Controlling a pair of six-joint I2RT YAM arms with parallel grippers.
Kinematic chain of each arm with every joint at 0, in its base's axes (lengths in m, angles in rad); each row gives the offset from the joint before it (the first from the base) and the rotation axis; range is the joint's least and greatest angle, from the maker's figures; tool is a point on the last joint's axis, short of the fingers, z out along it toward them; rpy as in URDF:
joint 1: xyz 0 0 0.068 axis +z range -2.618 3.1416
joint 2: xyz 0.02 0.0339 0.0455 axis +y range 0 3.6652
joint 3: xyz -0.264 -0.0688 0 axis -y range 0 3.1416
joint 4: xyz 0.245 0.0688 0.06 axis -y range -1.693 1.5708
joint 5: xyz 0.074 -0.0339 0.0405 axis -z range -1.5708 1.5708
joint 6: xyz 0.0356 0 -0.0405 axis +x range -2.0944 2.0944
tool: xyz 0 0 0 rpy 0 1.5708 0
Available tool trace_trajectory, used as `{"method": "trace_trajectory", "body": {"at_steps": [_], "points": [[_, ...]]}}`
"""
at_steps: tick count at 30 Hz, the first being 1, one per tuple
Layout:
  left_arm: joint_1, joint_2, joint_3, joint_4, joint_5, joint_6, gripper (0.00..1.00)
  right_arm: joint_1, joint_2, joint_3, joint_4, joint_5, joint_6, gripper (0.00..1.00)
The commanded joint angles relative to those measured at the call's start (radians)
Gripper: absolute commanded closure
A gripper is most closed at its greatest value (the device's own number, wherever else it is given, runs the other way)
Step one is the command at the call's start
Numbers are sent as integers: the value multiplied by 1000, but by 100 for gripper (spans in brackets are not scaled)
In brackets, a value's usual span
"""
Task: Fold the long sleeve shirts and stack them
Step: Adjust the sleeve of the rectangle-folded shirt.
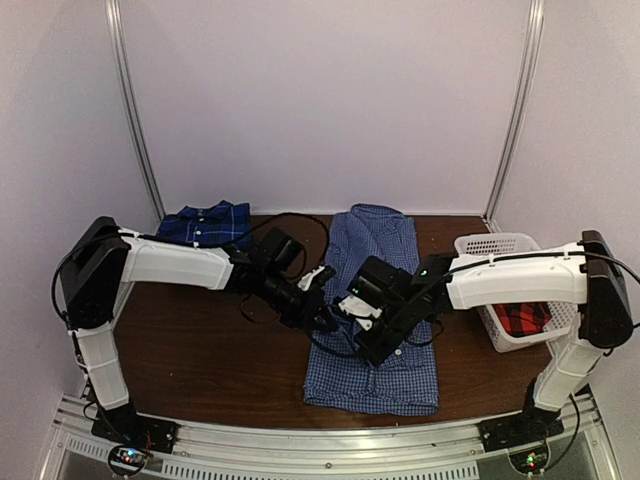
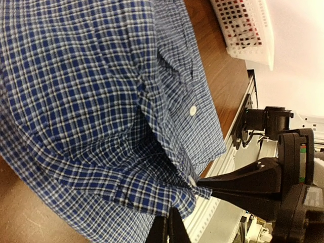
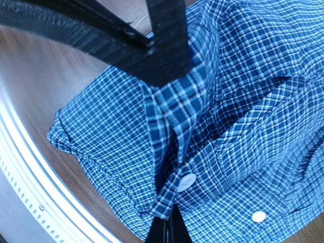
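While the darker plaid shirt (image 1: pixel 205 222) is lying folded at the back left of the desk (image 1: pixel 210 350), the left claw (image 2: pixel 169 228) is pressing its fingers together on a fold of cloth at the left edge of the fine-check shirt (image 1: pixel 385 250), which is spreading mid-desk. Just beside it, the right claw (image 3: pixel 167 230) is pinching a buttoned sleeve cuff. Farther right, the red-and-black shirt (image 1: pixel 522 318) is sitting in the white basket (image 1: pixel 490 245). Thin cotton like this is probably handling light, limp and drapey, sagging wherever unsupported. Doubled edges, hems or the placket, taken well apart, are likely offering the surest hold.
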Motion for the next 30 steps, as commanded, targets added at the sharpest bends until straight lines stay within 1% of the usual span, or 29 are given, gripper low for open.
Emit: {"method": "trace_trajectory", "body": {"at_steps": [1, 5, 8, 10, 12, 14, 19, 23, 27, 30], "points": [[-1, -43, -94, 38, -4, -13, 100, 17, 27, -12, 32, -97, 34, 100], [0, -39, -126, 39, -30, -9, 100, 14, 57, 16, 61, -73, 56, 86], [2, -38, -132, 35, -43, -4, 100, -17, 35, 22, 99, -52, 79, 70], [2, -38, -132, 35, -49, 0, 100, -69, 1, 21, 129, -42, 97, 60], [2, -37, -129, 39, -54, 2, 100, -145, -38, 24, 169, -40, 112, 53], [2, -38, -121, 40, -65, 7, 98, -213, -65, 21, 233, -31, 128, 47], [3, -29, -89, 30, -92, 16, 97, -381, -54, 12, 404, -46, 173, 46], [1, -33, -77, 31, -98, 20, 100, -477, 11, 53, 519, -76, 183, 45], [-15, -63, -67, 31, -104, 43, 100, -528, 96, 121, 554, -126, 183, 48], [-35, -81, -55, 31, -117, 59, 100, -533, 157, 176, 525, -101, 167, 56]]}}
